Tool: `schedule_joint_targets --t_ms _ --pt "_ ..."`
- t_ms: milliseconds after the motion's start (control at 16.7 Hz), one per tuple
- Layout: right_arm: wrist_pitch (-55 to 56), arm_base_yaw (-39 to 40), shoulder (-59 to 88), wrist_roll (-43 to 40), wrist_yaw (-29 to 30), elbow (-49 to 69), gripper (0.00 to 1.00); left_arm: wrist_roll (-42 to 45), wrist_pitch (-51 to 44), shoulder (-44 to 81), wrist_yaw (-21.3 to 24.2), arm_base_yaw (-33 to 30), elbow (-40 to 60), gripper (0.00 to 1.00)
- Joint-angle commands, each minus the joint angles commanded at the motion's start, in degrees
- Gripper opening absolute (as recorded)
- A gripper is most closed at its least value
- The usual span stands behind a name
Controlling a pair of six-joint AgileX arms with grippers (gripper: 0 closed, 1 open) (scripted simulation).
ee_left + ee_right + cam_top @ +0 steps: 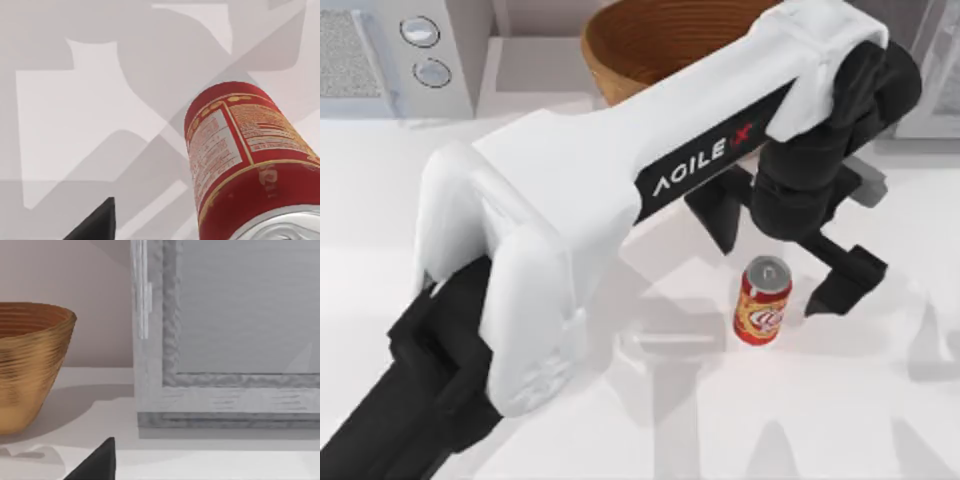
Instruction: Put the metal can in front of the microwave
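Can [763,301] stands upright on table [880,420] centre-right, microwave [390,50] far at top left; my left gripper [782,255] hangs just above it, fingers spread either side, probably not touching.

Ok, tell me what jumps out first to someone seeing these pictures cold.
The big white left arm sweeps across the table from the lower left, its black left gripper open just above a small red metal can standing upright right of centre. Behind the arm sits a brown woven basket, and the grey microwave with two round knobs is at the far left corner.
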Motion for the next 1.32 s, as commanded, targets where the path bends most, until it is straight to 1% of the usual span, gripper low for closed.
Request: schedule_joint_targets --t_ms 180,300,600,1320 --pt "0.0 0.0 0.0 0.0 0.0 0.0 1.0 -0.07 6.61 -2.69 -0.03 -0.02 -9.42 1.0" --pt "0.0 0.0 0.0 0.0 0.0 0.0 1.0 -0.11 9.33 -3.55 -0.04 -0.07 -12.87 1.0" --pt "0.0 0.0 0.0 0.0 0.0 0.0 1.0 -0.12 10.2 -3.82 -0.05 -0.07 -13.87 1.0" --pt "0.0 0.0 0.0 0.0 0.0 0.0 1.0 -0.12 10.2 -3.82 -0.05 -0.07 -13.87 0.1"
